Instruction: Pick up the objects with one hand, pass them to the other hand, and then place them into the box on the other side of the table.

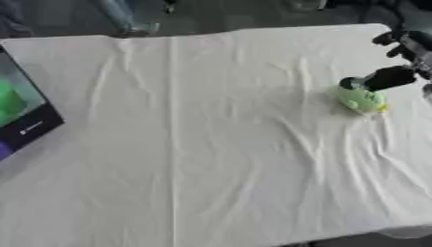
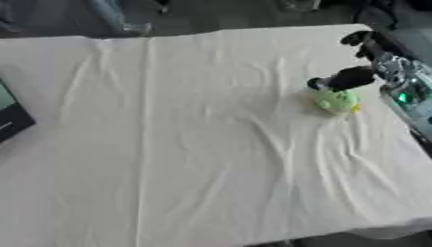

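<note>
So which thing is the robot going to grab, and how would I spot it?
Look at the white tablecloth and go to its right side. The black robot hand reaches in there, and right under its fingertip lies a small green toy with a bit of yellow. It is the only loose thing on the cloth; the box is far left.

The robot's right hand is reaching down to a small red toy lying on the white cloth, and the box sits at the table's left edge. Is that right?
Not quite: the toy is green, not red, as the left eye view shows. The rest stands: the right hand reaches down to it on the white cloth, and the box sits at the table's left edge.
</note>
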`<state>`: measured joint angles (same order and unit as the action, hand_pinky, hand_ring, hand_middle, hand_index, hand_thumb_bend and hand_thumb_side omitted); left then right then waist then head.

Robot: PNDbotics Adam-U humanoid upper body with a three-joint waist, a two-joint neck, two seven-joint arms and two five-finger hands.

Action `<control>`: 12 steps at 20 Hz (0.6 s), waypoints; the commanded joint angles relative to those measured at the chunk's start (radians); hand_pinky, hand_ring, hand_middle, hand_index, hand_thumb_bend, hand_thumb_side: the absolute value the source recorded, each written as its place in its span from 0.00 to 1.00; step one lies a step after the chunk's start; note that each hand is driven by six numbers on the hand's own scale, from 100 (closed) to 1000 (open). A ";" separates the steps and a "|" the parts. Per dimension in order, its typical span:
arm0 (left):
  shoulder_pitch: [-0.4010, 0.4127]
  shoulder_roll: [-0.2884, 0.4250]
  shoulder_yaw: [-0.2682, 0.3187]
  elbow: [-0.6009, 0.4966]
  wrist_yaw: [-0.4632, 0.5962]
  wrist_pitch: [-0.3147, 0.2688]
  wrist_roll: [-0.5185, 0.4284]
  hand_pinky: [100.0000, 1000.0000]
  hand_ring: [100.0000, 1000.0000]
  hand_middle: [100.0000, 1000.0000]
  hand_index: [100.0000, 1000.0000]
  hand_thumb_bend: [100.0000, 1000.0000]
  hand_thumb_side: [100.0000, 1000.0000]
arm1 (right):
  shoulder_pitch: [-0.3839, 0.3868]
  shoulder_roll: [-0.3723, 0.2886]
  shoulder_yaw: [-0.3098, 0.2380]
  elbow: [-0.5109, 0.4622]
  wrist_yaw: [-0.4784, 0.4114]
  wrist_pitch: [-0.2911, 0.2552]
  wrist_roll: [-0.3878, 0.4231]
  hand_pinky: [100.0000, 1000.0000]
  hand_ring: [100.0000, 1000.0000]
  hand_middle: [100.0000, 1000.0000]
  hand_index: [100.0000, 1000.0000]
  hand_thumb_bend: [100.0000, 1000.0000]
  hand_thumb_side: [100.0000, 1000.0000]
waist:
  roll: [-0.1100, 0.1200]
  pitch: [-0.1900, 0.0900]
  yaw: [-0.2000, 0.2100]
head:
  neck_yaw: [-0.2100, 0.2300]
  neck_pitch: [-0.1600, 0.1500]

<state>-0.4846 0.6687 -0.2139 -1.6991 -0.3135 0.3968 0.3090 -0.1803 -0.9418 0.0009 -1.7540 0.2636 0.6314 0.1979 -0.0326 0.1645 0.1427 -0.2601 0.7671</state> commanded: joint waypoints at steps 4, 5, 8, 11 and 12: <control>-0.014 0.020 0.006 -0.017 0.001 -0.001 0.005 0.91 0.65 0.66 0.71 0.30 0.41 | -0.044 -0.074 -0.024 0.120 0.028 -0.034 0.131 0.96 0.85 0.87 0.87 0.58 0.15 | -0.006 0.001 0.003 | -0.003 -0.010; -0.014 0.020 0.006 -0.016 0.000 0.000 0.006 0.91 0.65 0.66 0.71 0.30 0.41 | -0.048 -0.076 -0.025 0.136 0.032 -0.036 0.141 0.96 0.85 0.87 0.87 0.58 0.15 | -0.005 0.002 0.003 | -0.003 -0.011; -0.013 0.019 0.007 -0.014 -0.003 0.001 0.007 0.91 0.65 0.66 0.71 0.29 0.41 | -0.056 -0.077 -0.027 0.175 0.038 -0.038 0.158 0.97 0.85 0.87 0.87 0.57 0.15 | -0.004 0.005 0.004 | -0.003 -0.012; -0.012 0.016 0.007 -0.012 -0.005 0.002 0.007 0.91 0.65 0.66 0.71 0.29 0.41 | -0.061 -0.076 -0.023 0.199 0.047 -0.037 0.170 0.98 0.85 0.87 0.88 0.57 0.15 | -0.002 0.007 0.005 | -0.004 -0.013; -0.013 0.015 0.007 -0.012 -0.005 0.003 0.007 0.91 0.65 0.66 0.71 0.29 0.41 | -0.063 -0.075 -0.021 0.206 0.051 -0.036 0.173 0.98 0.85 0.87 0.88 0.57 0.15 | -0.002 0.008 0.005 | -0.004 -0.014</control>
<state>-0.4847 0.6668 -0.2139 -1.7027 -0.3140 0.3987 0.3126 -0.2296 -0.9679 -0.0083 -1.5533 0.3054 0.5957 0.3651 -0.0326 0.1734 0.1476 -0.2612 0.7628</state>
